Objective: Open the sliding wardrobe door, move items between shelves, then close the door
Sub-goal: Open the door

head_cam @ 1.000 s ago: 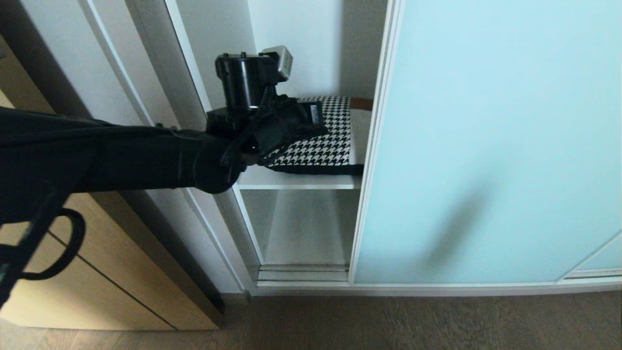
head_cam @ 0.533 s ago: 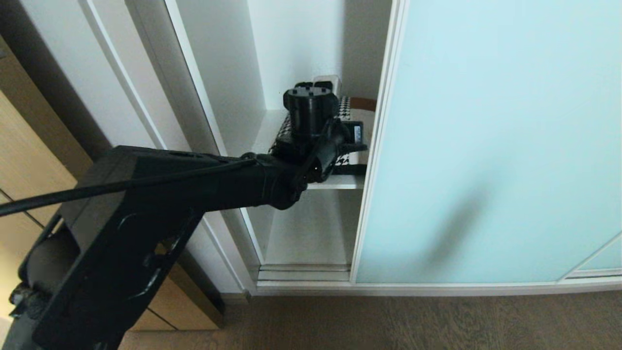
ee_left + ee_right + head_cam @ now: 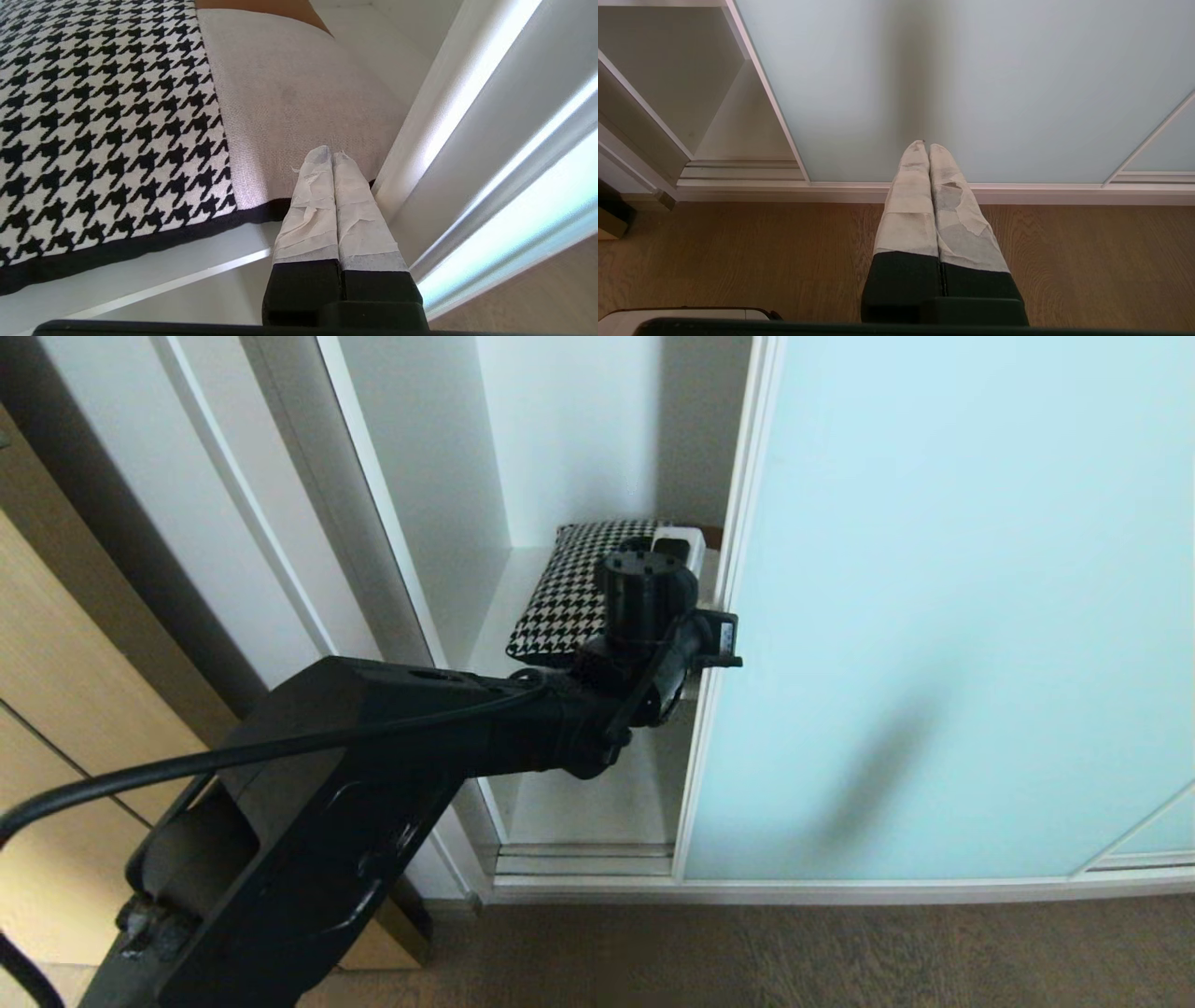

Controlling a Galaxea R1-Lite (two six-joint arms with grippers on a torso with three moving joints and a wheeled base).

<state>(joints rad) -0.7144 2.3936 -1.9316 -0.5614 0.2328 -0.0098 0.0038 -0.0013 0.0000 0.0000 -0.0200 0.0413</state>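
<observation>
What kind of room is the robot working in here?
Probably a bedroom or dressing area in a home: a built-in wardrobe with a frosted sliding wardrobe door, white shelves holding a houndstooth cushion, and a wood-grain floor.

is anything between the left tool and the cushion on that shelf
Nothing visible. The left tool, shut and empty, hangs at the cushion's cream corner beside the sliding door's frame; only the frame crowds that side.
</observation>
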